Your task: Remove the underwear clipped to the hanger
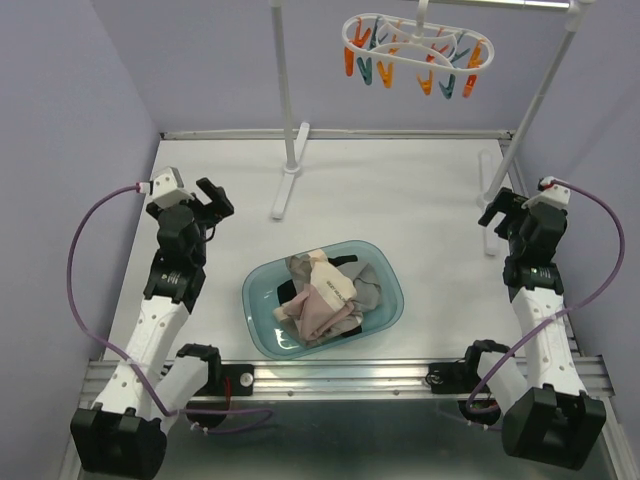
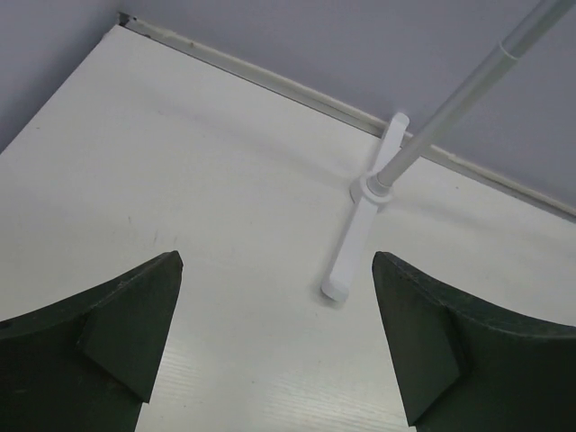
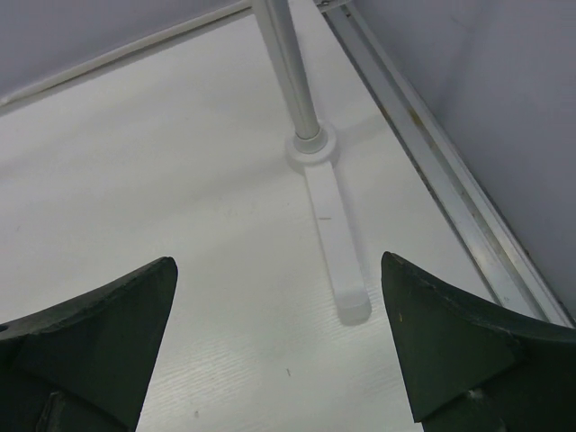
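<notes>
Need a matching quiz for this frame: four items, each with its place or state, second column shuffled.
Column 1
1. underwear
2. hanger
3. left gripper
4. basin

Column 2
A. open, holding nothing, over bare table
B. hung high at the back, every peg empty
C. heaped inside the basin
D. standing in the middle of the table

Pairs: 1-C, 2-B, 3-A, 4-D
</notes>
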You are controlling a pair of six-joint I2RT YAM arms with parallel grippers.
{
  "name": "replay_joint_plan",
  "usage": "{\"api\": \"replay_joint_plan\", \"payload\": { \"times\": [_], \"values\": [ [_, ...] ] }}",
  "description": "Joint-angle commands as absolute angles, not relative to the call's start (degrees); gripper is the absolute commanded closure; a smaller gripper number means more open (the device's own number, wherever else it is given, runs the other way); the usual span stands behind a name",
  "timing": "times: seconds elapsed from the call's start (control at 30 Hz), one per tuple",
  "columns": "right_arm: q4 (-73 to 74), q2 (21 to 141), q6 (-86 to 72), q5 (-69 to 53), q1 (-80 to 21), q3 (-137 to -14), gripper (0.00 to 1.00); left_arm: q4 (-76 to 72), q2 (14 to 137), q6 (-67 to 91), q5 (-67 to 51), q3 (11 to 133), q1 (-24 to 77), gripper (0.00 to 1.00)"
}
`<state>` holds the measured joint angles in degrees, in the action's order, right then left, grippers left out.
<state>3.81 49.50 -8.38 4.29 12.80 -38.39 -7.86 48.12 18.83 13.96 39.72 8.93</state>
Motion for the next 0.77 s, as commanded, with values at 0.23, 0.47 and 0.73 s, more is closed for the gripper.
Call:
{"api": "replay_joint_plan", "payload": {
  "times": [0.23,0.47,0.73],
  "values": [
    [1.2,49.7,-16.1,16.7,13.4,-38.8,0.00,-8.6,39.7,15.3,26.6,34.6,8.9,0.01],
    [1.2,50.0,-17.0,17.0,13.4,-38.8,0.00,-8.7,39.7,15.0,23.8,34.5,8.9,0.01],
    [0.7,51.9,-13.4,19.7,13.4,-39.5,0.00,-9.3,38.9,13.3,22.8,33.8,8.9,0.01]
  ]
}}
